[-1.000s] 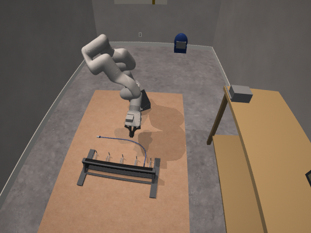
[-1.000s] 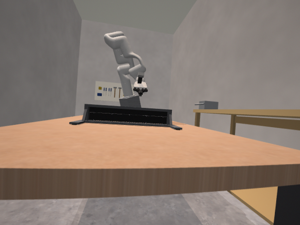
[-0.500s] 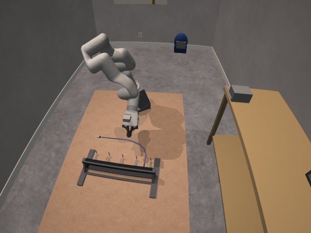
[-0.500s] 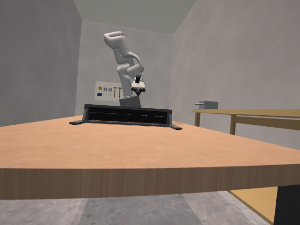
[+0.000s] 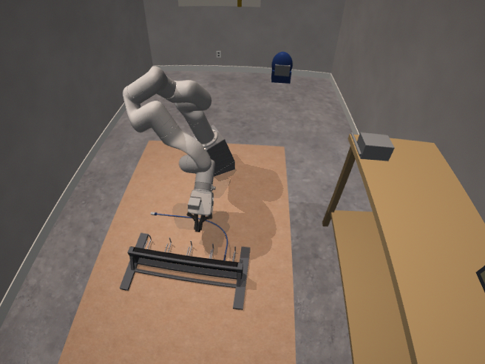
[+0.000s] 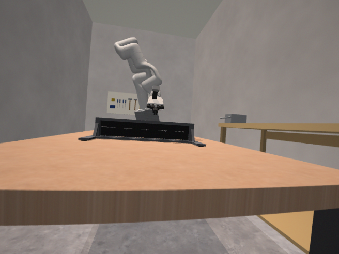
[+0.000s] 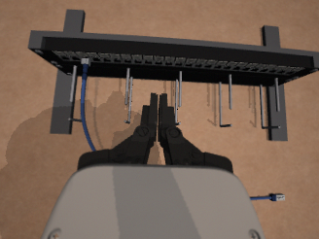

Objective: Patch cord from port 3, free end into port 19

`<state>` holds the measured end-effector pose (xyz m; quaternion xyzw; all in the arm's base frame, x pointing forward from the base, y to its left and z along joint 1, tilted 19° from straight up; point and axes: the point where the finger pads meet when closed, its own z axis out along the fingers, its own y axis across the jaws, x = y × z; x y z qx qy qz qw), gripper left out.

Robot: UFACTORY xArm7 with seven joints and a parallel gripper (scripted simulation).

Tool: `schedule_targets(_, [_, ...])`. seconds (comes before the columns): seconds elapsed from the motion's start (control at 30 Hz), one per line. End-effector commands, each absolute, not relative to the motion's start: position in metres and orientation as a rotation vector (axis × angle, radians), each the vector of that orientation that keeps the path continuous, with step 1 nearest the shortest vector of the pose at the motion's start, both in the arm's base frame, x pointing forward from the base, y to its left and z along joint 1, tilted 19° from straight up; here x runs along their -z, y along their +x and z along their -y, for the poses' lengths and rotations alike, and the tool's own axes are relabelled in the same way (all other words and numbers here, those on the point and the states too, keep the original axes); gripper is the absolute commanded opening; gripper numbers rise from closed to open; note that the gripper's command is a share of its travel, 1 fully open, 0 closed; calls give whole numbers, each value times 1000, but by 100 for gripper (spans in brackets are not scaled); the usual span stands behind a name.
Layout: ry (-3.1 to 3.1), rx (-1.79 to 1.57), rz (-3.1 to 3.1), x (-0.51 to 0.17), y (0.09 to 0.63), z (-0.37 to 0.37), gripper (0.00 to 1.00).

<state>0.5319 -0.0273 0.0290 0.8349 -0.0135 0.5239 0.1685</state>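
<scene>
One white arm reaches down over the tabletop (image 5: 117, 313), and its end effector (image 5: 198, 226) has its two dark fingers pressed together with nothing between them. It hangs well above the wood.

One dark patch-panel rack (image 7: 170, 47) stands just ahead of the fingertips, resting on two flat feet, one at each end. From the wrist view I count about six thin grey wire brackets (image 7: 224, 104) sticking out of the rack toward the end effector, several with bent ends; two of them sit right beside the fingertips. Port numbers cannot be read from here; the plates are too small.

One blue patch cord (image 5: 219, 231) is in play. One end is plugged in with a pale connector (image 7: 86, 61) near the rack's end, forward of the end effector and off to one side in the wrist view. From there the cord curves back past the end effector, passing underneath it in the top view. Its free plug (image 5: 153, 213) lies flat on the tabletop, behind the fingertips and well off to the other side, apart from the rack.

Around the room: one wooden workbench (image 5: 411, 219) carrying a grey box (image 5: 375, 146), one blue container (image 5: 281, 67) against the far wall, and one tool poster (image 6: 120, 103) behind the arm.
</scene>
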Motion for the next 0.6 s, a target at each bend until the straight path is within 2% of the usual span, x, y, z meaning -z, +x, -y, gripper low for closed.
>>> schedule_targets(0.0, [2377, -1496, 35, -17, 560, 31, 0])
schedule_targets(0.23, [2377, -1496, 35, -4, 589, 40, 0])
schedule_targets(0.57, [2377, -1496, 35, -3, 592, 41, 0])
